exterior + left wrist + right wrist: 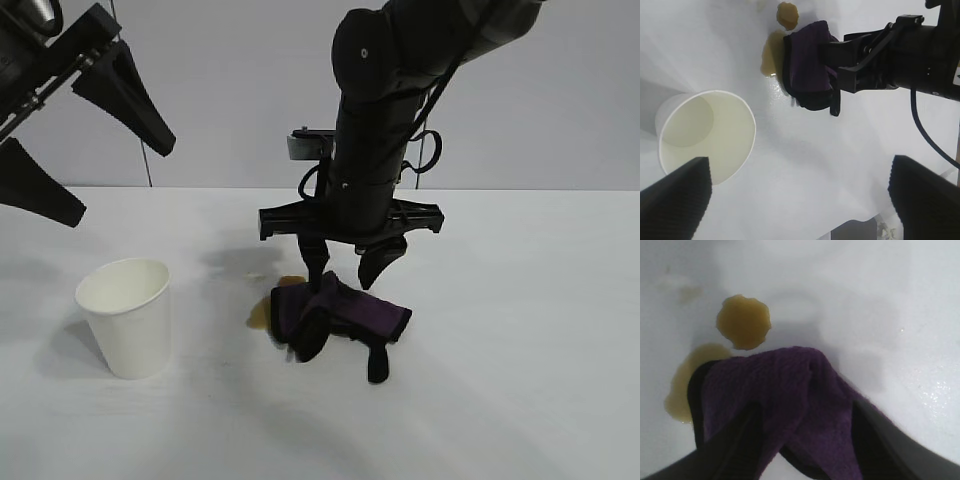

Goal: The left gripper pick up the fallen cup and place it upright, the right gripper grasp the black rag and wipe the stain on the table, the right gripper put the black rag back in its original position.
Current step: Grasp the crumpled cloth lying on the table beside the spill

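Right gripper (341, 268) pinching dark purple-black rag (340, 310), jaws closing on bunched fold, to drag onto stain (715, 360) on tabletop (520, 330). Risk: bunched rag smearing puddle, missing small blob. Left gripper (800, 200) hovering, jaws wide, above upright cup (127, 315).

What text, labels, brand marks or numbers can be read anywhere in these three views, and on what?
None: no readable text appears on the cup, the rag, the table, the left end effector or the right end effector.
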You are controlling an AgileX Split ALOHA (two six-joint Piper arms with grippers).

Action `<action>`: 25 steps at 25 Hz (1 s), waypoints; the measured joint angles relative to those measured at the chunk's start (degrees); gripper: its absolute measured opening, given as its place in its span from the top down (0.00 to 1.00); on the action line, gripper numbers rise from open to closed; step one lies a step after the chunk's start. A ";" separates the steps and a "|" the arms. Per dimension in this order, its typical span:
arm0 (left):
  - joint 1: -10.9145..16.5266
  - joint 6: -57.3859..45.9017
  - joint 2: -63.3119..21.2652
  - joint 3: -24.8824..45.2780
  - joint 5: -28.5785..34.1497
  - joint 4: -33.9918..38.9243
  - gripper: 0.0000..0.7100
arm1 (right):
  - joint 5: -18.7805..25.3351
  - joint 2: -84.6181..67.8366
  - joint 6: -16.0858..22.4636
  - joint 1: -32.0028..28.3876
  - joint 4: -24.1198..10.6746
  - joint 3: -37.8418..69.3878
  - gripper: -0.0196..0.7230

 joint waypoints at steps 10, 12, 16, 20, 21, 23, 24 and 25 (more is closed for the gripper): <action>0.00 0.00 0.00 0.00 0.06 0.04 0.02 | 0.37 1.32 -0.22 0.00 0.81 0.00 0.91; 0.00 0.00 0.00 0.00 0.06 0.04 0.02 | 0.43 1.32 -0.66 0.00 1.03 0.00 0.94; 0.00 0.00 0.00 0.00 0.06 0.06 0.02 | 0.62 1.43 -1.42 0.00 2.56 -0.53 0.95; 0.00 0.00 0.00 0.00 0.06 0.06 0.02 | 1.10 1.54 -4.77 0.15 8.43 -3.68 0.96; 0.00 0.00 0.00 0.00 0.06 0.06 0.02 | 1.10 1.54 -5.37 0.39 9.37 -4.63 0.96; 0.00 0.00 0.00 0.00 0.20 0.06 0.02 | 1.04 1.54 -5.89 1.09 10.34 -5.88 0.96; 0.00 0.00 0.00 0.00 0.20 0.06 0.02 | 0.94 1.54 -6.11 1.66 10.61 -6.06 0.96; 0.00 0.00 0.00 0.00 0.20 0.06 0.02 | 0.83 1.61 -6.17 2.24 10.74 -6.10 0.96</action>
